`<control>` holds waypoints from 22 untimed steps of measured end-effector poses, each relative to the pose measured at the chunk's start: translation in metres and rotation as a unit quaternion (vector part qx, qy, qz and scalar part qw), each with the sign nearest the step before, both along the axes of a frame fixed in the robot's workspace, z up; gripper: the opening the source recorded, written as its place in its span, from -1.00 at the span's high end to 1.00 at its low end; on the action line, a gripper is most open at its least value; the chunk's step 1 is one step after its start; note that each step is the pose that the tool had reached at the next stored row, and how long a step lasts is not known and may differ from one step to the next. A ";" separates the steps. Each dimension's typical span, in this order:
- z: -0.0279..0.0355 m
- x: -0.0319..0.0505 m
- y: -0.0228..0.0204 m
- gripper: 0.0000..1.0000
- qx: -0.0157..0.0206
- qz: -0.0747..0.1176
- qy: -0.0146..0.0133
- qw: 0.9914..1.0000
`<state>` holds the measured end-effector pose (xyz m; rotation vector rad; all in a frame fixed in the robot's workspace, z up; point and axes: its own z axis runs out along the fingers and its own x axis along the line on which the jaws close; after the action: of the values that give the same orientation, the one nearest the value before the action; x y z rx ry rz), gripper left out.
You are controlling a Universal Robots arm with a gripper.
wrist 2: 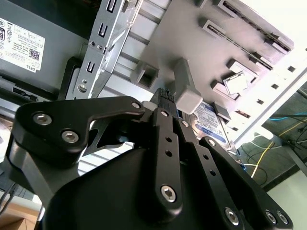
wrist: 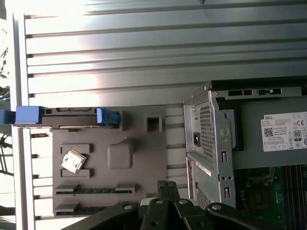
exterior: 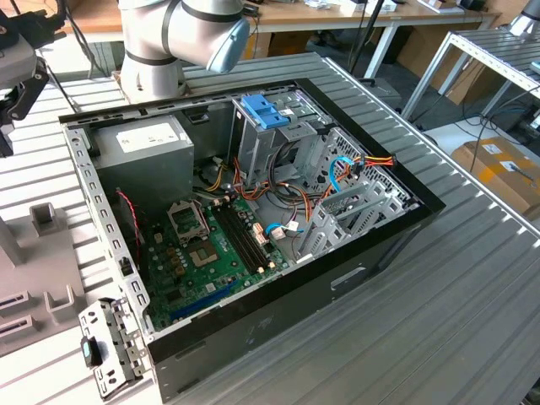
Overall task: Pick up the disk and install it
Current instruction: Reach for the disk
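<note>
The claw hangs over the grey holder on the ribbed surface, its fingers pressed together and pinching nothing. The disk stands on edge along the holder's far rim, blue rails showing, well apart from the claw

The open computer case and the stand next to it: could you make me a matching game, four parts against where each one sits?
Things:
1. disk
2. power-supply box
3. blue tray
4. motherboard

Places:
A. green, flat on the floor of the case
B. on edge in the grey fixture, outside the case
C. grey with a white sticker, in a corner of the case
D. on top of the metal drive cage

Pairs: 1-B, 2-C, 3-D, 4-A.
</note>
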<state>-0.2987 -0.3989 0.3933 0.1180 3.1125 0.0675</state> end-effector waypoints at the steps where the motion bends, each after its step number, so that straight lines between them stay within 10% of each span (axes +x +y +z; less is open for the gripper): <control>1: 0.0000 -0.0005 0.0000 0.79 0.000 0.000 0.000 1.000; 22: 0.0000 -0.0157 0.0000 0.79 0.000 0.000 0.000 1.000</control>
<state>-0.3144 -0.3989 0.3933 0.1180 3.1125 0.0676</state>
